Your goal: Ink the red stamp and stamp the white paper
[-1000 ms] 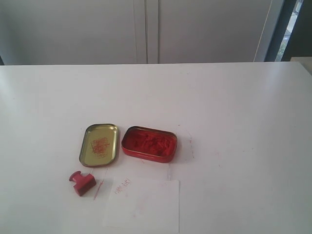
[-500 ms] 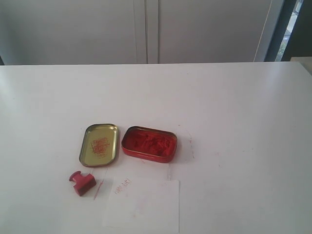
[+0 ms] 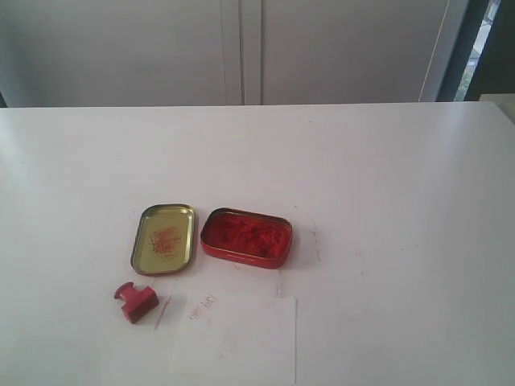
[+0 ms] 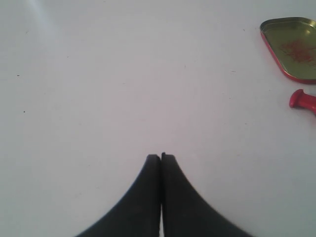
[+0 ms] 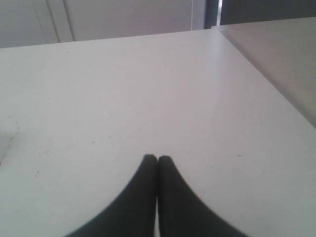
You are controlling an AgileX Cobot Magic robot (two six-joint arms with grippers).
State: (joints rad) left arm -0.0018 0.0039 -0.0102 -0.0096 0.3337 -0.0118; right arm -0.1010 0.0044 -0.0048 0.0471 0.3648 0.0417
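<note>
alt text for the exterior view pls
White table with an open tin of red ink, its gold lid beside it, a small red stamp, and a white paper with a faint red mark. No robot arm shows.

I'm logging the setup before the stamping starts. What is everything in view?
red stamp: 1, red, on the table left of the paper
white paper: 1, off-white with a faint red mark, front of table
ink tin: 1, red, open, behind the paper
tin lid: 1, gold inside, left of the ink tin
table: 1, white
back wall: 1, pale grey, behind table
left gripper: 1, black, shut, empty
right gripper: 1, black, shut, empty
</note>
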